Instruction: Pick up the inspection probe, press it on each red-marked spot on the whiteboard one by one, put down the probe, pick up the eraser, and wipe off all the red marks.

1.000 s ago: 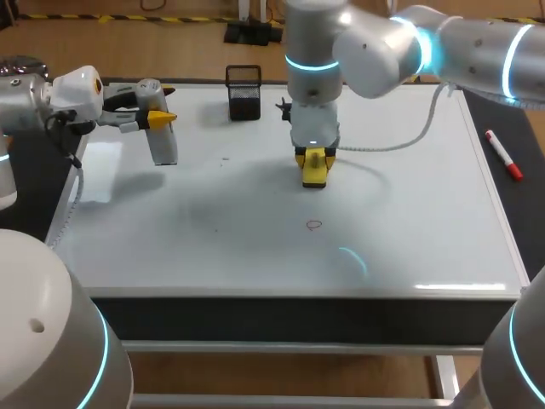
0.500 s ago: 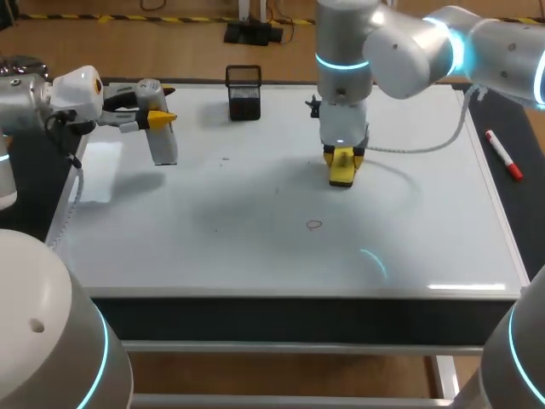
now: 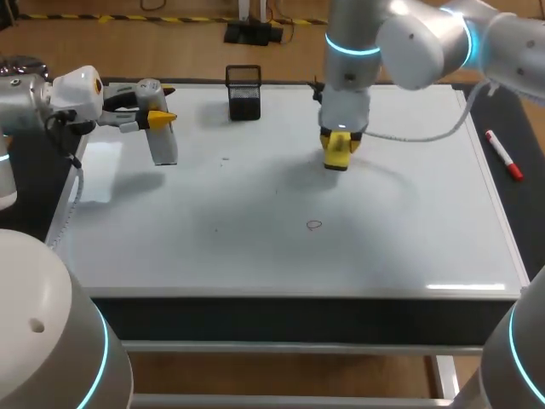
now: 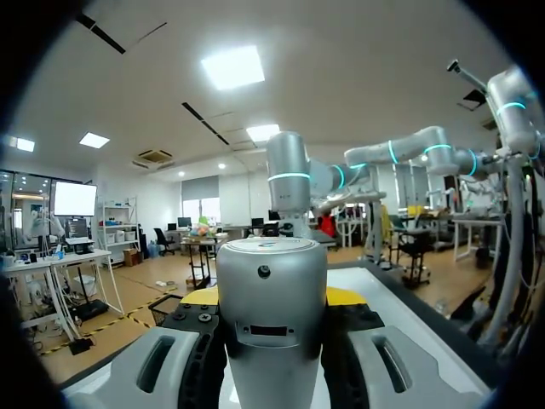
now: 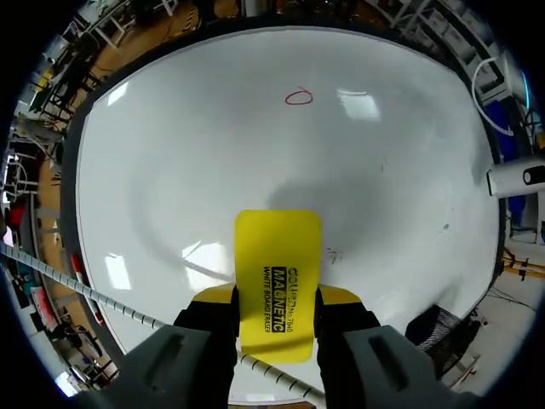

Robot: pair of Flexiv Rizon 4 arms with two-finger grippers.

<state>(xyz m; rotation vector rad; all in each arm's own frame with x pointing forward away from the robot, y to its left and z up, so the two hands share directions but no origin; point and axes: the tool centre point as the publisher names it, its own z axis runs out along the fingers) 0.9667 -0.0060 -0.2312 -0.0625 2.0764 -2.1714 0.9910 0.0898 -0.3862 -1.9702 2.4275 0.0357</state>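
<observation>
Whiteboard (image 3: 255, 247) lies flat and fills the table top.

Right gripper (image 3: 339, 143) is over the whiteboard's far middle, fingers clamped on the yellow eraser (image 5: 278, 273). Cannot tell whether the eraser touches the board.

Left gripper (image 3: 155, 117) is at the whiteboard's far-left corner, gripping the inspection probe (image 3: 163, 145), which hangs upright.

Black mesh basket (image 3: 244, 92) stands at the whiteboard's far edge.

One small red mark (image 3: 314, 225) sits at the whiteboard's near middle, well apart from the eraser.

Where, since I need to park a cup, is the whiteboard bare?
The front strip of the whiteboard is bare either side of the red mark, and so is the middle between the probe and the eraser. The back is crowded: basket, eraser, trailing cable.
</observation>
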